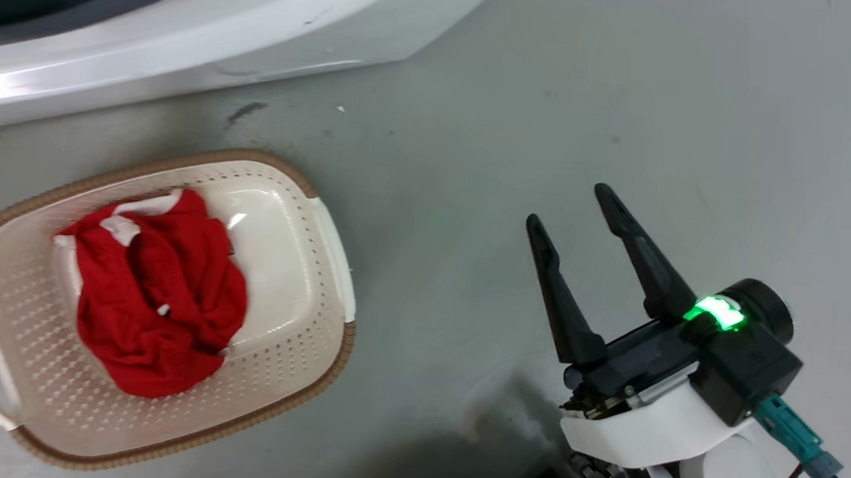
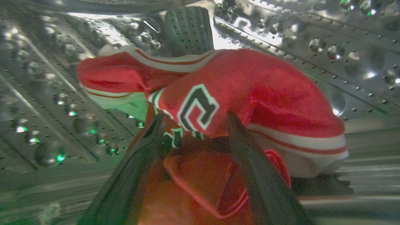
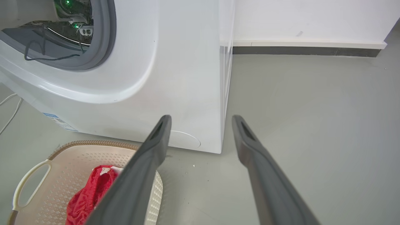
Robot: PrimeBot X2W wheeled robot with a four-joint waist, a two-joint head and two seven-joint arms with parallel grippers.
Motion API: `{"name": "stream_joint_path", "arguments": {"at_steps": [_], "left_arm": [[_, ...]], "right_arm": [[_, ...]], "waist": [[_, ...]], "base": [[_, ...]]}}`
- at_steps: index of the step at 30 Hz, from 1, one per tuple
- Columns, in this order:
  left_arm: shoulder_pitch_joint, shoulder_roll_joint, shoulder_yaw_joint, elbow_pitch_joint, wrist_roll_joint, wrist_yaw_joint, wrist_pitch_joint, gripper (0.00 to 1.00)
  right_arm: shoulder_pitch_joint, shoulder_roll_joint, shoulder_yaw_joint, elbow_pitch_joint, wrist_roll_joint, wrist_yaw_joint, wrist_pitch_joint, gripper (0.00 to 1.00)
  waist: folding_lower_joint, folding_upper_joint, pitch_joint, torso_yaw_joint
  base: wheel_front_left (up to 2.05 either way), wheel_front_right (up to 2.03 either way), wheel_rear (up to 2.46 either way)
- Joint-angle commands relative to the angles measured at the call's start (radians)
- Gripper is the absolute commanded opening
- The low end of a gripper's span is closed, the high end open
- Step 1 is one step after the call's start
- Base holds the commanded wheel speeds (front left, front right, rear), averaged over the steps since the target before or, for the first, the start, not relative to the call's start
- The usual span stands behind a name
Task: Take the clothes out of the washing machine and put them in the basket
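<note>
- Left hand [image 2: 195,116]: inside drum [image 2: 343,37], fingers apart, astride jersey [image 2: 250,87]; nothing clamped yet.
- Jersey: crumpled heap on drum floor, dead ahead of and under the fingertips, number print right between them. Long axis across the wrist view, left to right, so crosswise to the fingers; good for a pinch on the middle fold.
- Contact: tips probably pressed into fabric, but too dim and close to confirm.
- Next move, as judged: close on the fold, then straight back out along the finger line.
- Room in drum: steel wall all round, grey paddle [image 2: 187,28] just behind the heap; little room sideways, so no swing until outside.
- Basket [image 1: 185,158]: on floor [image 1: 547,93] just in front of washer [image 1: 190,35], on the left side, so nearer the left arm. Second jersey [image 1: 157,299] in its left-middle part, right part bare; space for the drop.
- Right hand [image 1: 569,204]: fingers apart, empty, over bare floor well right of basket, clear of the transfer path.
- Risk: sleeve or hem catching on the way out.
</note>
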Motion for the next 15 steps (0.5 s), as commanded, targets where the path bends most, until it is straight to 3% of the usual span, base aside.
{"name": "stream_joint_path", "arguments": {"at_steps": [1,9,10,11,12,15], "left_arm": [[-0.023,0.012,-0.006,0.006,0.006,0.000,0.023,1.00],[-0.027,0.035,-0.031,0.024,0.013,0.009,0.125,1.00],[-0.022,0.038,-0.034,0.025,0.014,0.010,0.134,0.58],[-0.016,0.038,-0.036,0.027,0.012,0.012,0.140,0.09],[-0.008,0.038,-0.036,0.030,0.009,0.014,0.151,0.00],[0.006,0.049,-0.039,0.013,0.012,0.042,0.118,0.00]], "right_arm": [[-0.014,0.003,0.009,0.010,0.006,-0.001,-0.009,1.00],[-0.018,0.003,0.042,0.039,0.047,-0.001,-0.031,1.00],[-0.021,0.003,0.044,0.041,0.049,-0.001,-0.033,1.00],[-0.023,0.002,0.045,0.044,0.050,-0.001,-0.035,1.00],[-0.024,0.003,0.047,0.047,0.054,-0.001,-0.037,1.00],[-0.031,0.003,0.048,0.053,0.059,-0.001,-0.042,1.00]], "waist": [[-0.0002,0.0000,0.029,-0.035],[-0.0002,0.0000,0.054,-0.066],[-0.0002,0.0000,0.056,-0.067],[-0.0002,0.0000,0.055,-0.068],[-0.0002,0.0000,0.055,-0.069],[-0.0002,0.0000,0.051,-0.068]], "base": [[0.00,0.00,0.00],[0.00,0.00,0.00],[0.00,0.00,0.00],[0.00,0.00,0.00],[0.00,0.00,0.00],[0.00,0.00,0.00]]}}
